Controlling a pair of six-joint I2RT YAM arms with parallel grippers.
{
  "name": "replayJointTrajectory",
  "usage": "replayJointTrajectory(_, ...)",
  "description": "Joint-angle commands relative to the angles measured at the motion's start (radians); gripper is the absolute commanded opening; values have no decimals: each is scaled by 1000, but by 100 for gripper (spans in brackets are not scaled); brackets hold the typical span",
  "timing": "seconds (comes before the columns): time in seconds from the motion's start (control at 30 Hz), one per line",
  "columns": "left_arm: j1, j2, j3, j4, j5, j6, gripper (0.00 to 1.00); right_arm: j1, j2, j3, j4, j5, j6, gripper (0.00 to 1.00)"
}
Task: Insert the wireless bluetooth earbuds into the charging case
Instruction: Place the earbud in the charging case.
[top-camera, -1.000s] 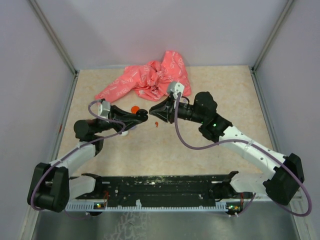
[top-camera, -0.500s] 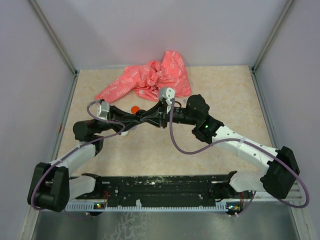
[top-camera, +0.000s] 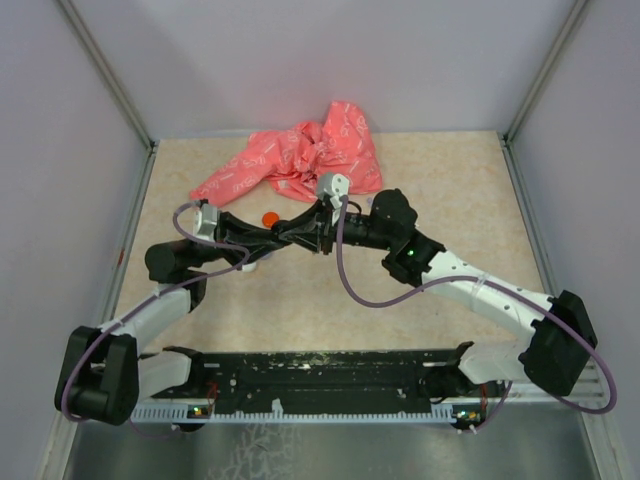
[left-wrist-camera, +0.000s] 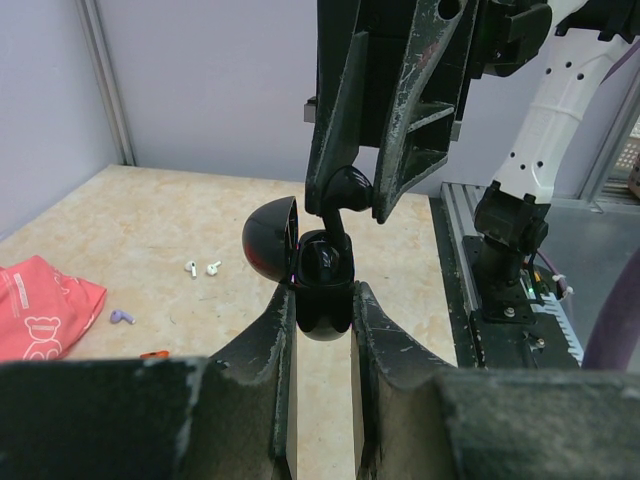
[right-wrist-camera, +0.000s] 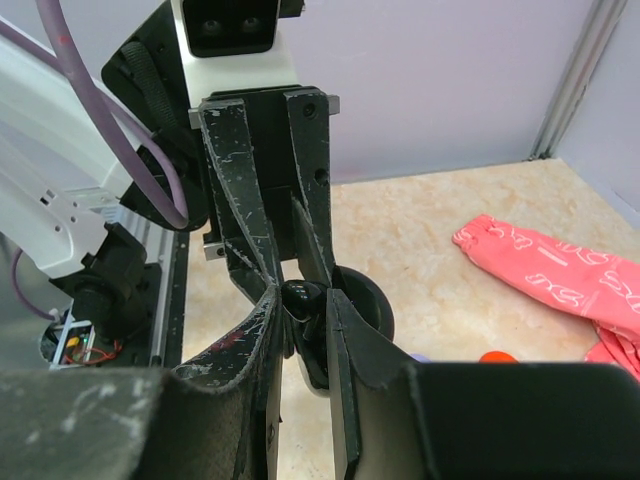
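My left gripper is shut on a small black charging case and holds it upright above the table. Its round lid is swung open to the left. My right gripper comes level at it from the right, shut on a glossy black earbud that sits at the case's open mouth. In the top view the two grippers meet tip to tip, left against right, at mid table. I cannot tell whether a second earbud is inside the case.
A crumpled pink printed cloth lies at the back. A small red-orange disc lies on the table just behind the grippers. Two white earbuds and a lavender piece lie on the table beyond the case.
My right gripper has moved left and closed up to the left gripper, bringing the earbud onto the open case. In the last half second almost nothing has moved.
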Motion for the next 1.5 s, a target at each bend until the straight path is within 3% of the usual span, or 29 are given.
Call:
replayJointTrajectory(0.0, 6, -19, 0, 54, 13, -6, 1, 7, -11, 1, 63, 16, 2, 13)
replayJointTrajectory(0.37, 6, -18, -8, 62, -10, -16, 1, 7, -11, -14, 33, -19, 8, 13)
replayJointTrajectory(0.9, 7, -17, -25, 107, -39, -45, 1, 6, -24, -96, 121, 6, 60, 13)
replayJointTrajectory(1.23, 7, -20, -34, 128, -57, -60, 1, 10, -48, -201, 372, 80, 205, 13)
replayJointTrajectory(1.47, 7, -24, -37, 132, -59, -63, 1, 23, -35, -219, 437, 106, 246, 13)
